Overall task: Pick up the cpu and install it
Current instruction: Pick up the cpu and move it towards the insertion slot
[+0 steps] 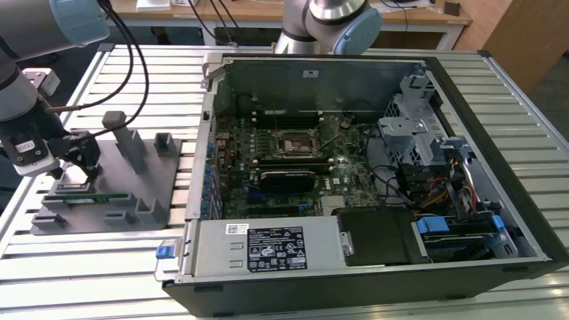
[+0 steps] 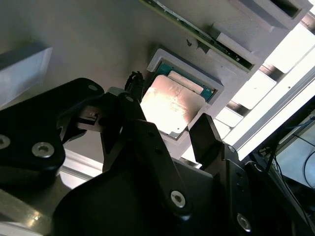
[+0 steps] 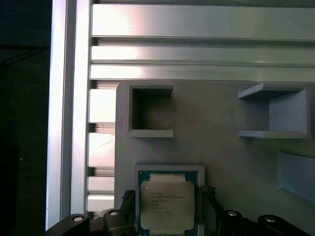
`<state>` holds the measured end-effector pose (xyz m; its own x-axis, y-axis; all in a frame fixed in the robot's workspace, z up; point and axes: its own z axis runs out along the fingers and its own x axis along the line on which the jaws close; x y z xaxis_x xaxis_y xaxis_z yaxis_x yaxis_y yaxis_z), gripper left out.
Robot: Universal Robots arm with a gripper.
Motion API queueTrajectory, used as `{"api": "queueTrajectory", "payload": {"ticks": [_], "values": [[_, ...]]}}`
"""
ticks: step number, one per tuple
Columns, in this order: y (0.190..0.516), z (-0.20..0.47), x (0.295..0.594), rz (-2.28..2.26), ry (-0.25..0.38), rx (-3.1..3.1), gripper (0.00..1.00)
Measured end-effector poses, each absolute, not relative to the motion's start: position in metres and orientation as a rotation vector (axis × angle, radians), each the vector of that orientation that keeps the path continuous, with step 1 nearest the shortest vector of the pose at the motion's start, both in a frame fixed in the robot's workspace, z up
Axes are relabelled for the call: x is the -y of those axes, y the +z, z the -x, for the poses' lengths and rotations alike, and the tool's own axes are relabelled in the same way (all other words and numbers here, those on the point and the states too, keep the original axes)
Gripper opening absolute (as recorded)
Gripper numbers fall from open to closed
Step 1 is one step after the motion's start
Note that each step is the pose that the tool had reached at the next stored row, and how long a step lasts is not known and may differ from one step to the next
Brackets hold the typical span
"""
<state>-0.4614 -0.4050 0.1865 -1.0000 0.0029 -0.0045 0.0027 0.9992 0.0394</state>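
Slatted worktop [image 1: 106, 267] carries an open computer case [image 1: 311, 73] holding its motherboard [image 1: 347, 167]. At the exterior view's left, a grey holder [image 1: 169, 180] keeps the cpu [image 3: 167, 206] in a square recess. The gripper [image 3: 169, 192] is spread, astride it.

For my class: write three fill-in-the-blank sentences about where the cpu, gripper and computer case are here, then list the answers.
1. The gripper hangs with one finger on each side of the ____.
2. The cpu lies in a ____ recess of the gray fixture.
3. The open computer case stands at the exterior view's ____, with the fixture at the other side.
Missing words: cpu; square; right.
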Motion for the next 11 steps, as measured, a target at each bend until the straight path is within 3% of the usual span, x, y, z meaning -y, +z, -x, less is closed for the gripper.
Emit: {"api": "queueTrajectory", "payload": {"ticks": [11], "values": [[0.1861,0.4615,0.4052,-0.050,0.062,-3.136,0.65]]}}
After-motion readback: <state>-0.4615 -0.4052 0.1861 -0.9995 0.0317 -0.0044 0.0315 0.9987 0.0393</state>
